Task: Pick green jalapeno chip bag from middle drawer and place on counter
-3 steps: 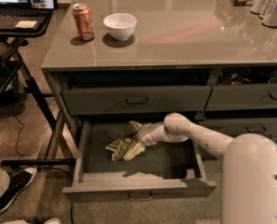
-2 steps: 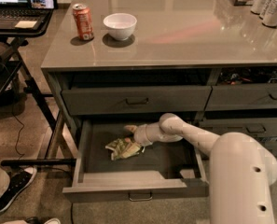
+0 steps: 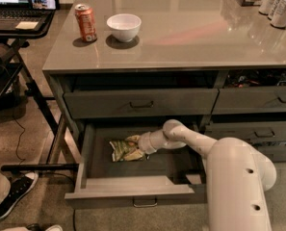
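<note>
The green jalapeno chip bag (image 3: 123, 149) lies crumpled on the floor of the open middle drawer (image 3: 133, 190), left of centre. My white arm reaches into the drawer from the right. My gripper (image 3: 138, 147) is at the bag's right edge, touching or overlapping it. The counter (image 3: 190, 37) is the glossy grey-beige top above the drawers.
A red soda can (image 3: 86, 22) and a white bowl (image 3: 123, 27) stand on the counter's left part. Cans and a box stand at its far right (image 3: 277, 4). A laptop on a black stand (image 3: 17, 13) is at the left. A person's shoe (image 3: 12, 194) is on the floor.
My gripper has moved left and further into the drawer, closing in on the chip bag. The bag has stayed in about the same spot.
</note>
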`<state>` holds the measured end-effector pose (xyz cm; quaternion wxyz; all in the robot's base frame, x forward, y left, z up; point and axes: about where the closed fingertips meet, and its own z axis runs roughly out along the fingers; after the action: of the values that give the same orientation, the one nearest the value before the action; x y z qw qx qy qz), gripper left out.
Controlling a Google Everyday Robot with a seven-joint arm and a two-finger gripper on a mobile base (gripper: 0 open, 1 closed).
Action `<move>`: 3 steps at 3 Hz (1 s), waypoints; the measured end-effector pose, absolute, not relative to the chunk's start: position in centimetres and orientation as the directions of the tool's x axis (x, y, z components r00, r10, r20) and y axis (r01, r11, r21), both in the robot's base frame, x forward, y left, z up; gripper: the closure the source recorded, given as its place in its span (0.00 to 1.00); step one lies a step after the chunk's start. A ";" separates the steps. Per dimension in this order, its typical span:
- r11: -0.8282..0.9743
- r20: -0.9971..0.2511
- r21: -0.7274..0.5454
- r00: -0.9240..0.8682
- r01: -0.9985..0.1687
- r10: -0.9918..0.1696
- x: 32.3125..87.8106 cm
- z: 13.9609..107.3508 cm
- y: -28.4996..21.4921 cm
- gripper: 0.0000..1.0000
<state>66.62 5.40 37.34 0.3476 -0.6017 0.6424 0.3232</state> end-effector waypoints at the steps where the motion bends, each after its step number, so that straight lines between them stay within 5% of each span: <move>1: 0.067 -0.836 -0.003 -0.034 -0.998 -0.548 66.6 37.9 5.4 0.89; 2: 0.067 -0.836 -0.003 -0.034 -0.998 -0.548 66.6 38.3 5.4 1.00; 3: 0.084 -0.827 0.009 -0.054 -0.996 -0.559 64.5 40.3 3.6 1.00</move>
<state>64.52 3.57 40.27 0.3420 -0.5965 0.6518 0.3199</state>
